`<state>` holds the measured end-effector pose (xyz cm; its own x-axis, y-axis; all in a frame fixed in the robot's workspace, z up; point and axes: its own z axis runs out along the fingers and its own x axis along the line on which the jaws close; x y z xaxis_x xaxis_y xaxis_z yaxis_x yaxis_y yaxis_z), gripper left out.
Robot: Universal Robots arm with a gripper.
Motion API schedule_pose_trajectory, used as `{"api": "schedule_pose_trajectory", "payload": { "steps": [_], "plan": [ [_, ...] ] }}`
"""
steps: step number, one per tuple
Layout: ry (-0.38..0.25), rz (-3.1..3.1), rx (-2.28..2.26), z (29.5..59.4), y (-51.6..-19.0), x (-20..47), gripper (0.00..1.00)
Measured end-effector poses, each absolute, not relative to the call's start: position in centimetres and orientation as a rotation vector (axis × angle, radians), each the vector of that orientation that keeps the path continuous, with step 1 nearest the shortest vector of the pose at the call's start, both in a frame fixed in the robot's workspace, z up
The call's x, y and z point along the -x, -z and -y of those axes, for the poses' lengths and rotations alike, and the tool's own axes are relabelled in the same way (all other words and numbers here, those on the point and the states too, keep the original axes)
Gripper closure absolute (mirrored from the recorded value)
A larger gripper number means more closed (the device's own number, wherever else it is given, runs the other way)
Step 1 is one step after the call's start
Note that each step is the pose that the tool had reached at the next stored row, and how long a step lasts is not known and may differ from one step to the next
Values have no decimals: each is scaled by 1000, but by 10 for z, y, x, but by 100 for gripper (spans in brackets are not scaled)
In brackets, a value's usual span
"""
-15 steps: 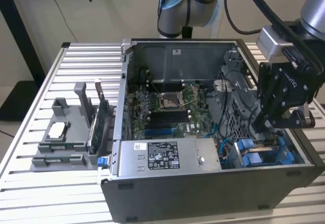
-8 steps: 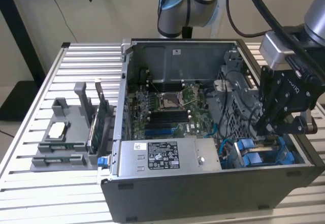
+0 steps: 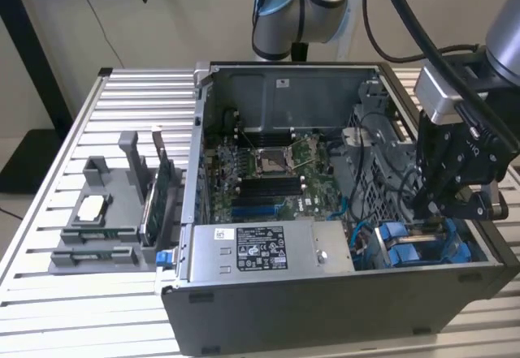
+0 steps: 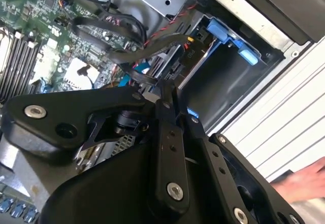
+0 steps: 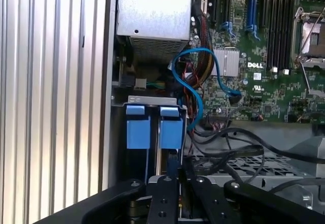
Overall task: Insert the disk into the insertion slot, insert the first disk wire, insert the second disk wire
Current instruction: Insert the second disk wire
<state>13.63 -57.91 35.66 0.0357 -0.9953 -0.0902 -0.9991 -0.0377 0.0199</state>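
Two blue carrier fronts sit side by side in the drive bay, and that is where your attention belongs, but take the exterior view from its left first. There stands the grey fixture tray (image 3: 97, 212) on the slatted table (image 3: 49, 309), well apart from the work. Next comes the open computer case (image 3: 325, 309), with the power-supply box (image 3: 260, 248) along its near wall and the motherboard (image 3: 268, 171) behind it. At the exterior view's right the gripper (image 3: 429, 210) hangs inside the case, just above the drive bay (image 3: 422, 248). The disk (image 4: 202, 59) already lies in its slot in the blue carrier (image 4: 226, 35), directly ahead of the fingertips. I judge its long axis to run straight into the bay, in line with the gripper's reach. In both wrist views the gripper (image 4: 170, 89) has its fingers drawn together among the black wires (image 4: 117, 26) – whether a wire is pinched between them you cannot tell. A blue cable (image 5: 195, 82) loops nearby, just beside the carriers.
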Motion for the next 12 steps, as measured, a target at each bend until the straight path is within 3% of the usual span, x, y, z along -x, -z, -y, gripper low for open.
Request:
{"api": "schedule_pose_trajectory", "payload": {
  "steps": [12],
  "plan": [
    [-87, -2119, 2202, 580, -347, -136, 84]
  ]
}}
